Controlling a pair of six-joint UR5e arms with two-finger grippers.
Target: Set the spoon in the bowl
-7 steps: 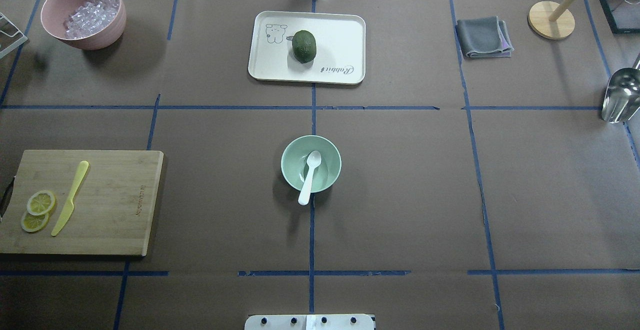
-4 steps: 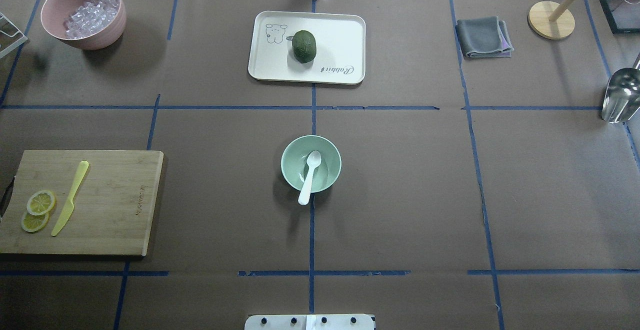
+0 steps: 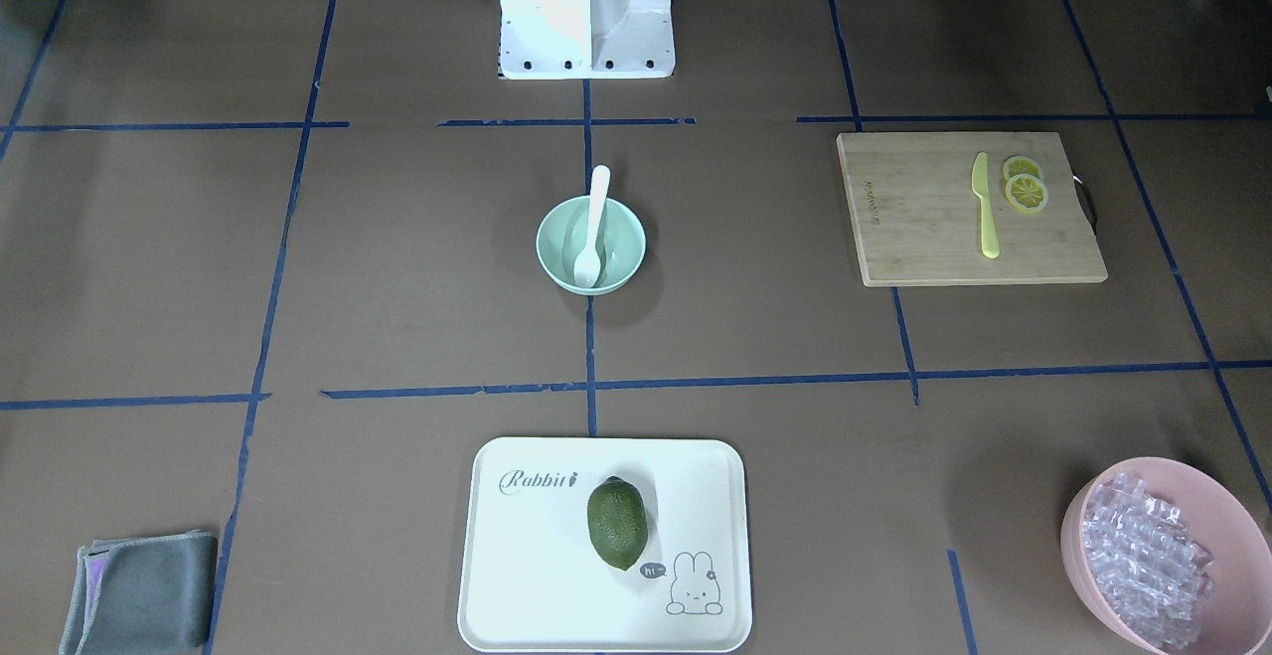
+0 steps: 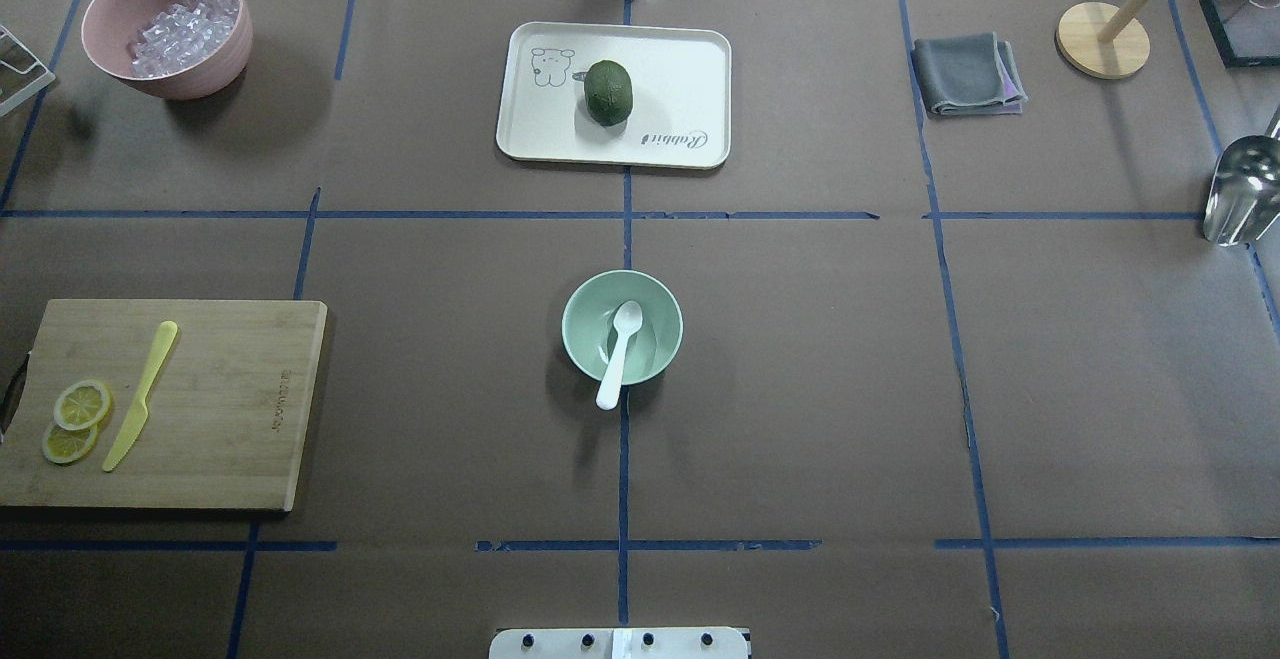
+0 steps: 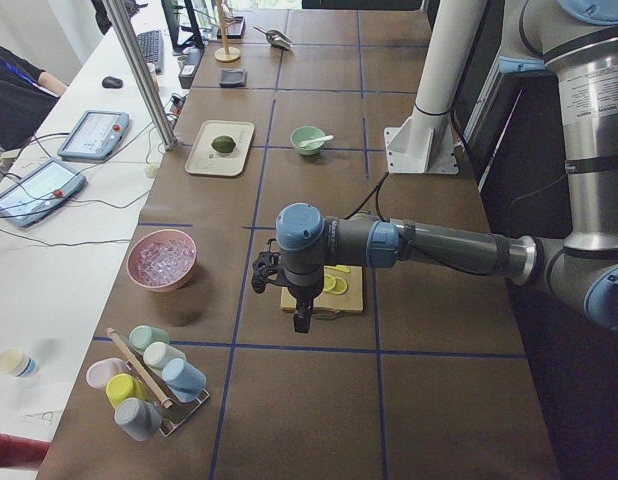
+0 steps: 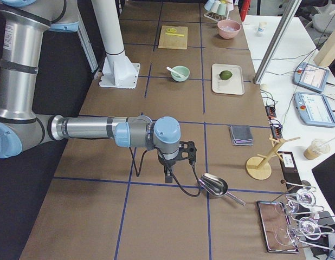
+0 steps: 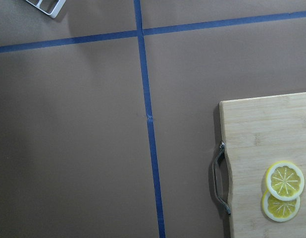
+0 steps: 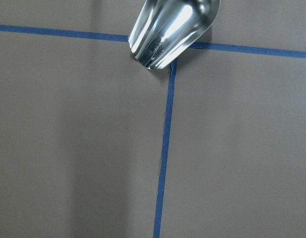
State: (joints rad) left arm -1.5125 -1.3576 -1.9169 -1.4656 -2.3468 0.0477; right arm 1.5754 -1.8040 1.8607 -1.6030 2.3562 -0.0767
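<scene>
The spoon (image 4: 619, 351) sits in the bowl (image 4: 660, 311), dead centre of the overhead view. Its scoop lies down inside the mint-green hollow, and its handle leans over the rim toward the bottom of the frame, tip poking out past the edge. From the front-facing camera it's the same story flipped: the handle points up the frame toward the robot's base.

The left claw (image 5: 302, 324) hangs low in the middle of the left side view, over the bare table just past the near end of the cutting board (image 4: 225, 409). Apart or together? I cannot tell from here. The right claw (image 6: 167, 179) hangs in the lower middle of the right side view, just beside the metal scoop (image 6: 213, 186), and again I cannot tell how its fingers stand.

Across the tabletop (image 4: 800, 389), the knife (image 4: 140, 396) and lemon slices (image 4: 75, 421) lie on the board at lower left. The pink bowl (image 4: 195, 79) is upper left, and the tray (image 4: 685, 69) carries a green fruit (image 4: 608, 92) at top centre.
</scene>
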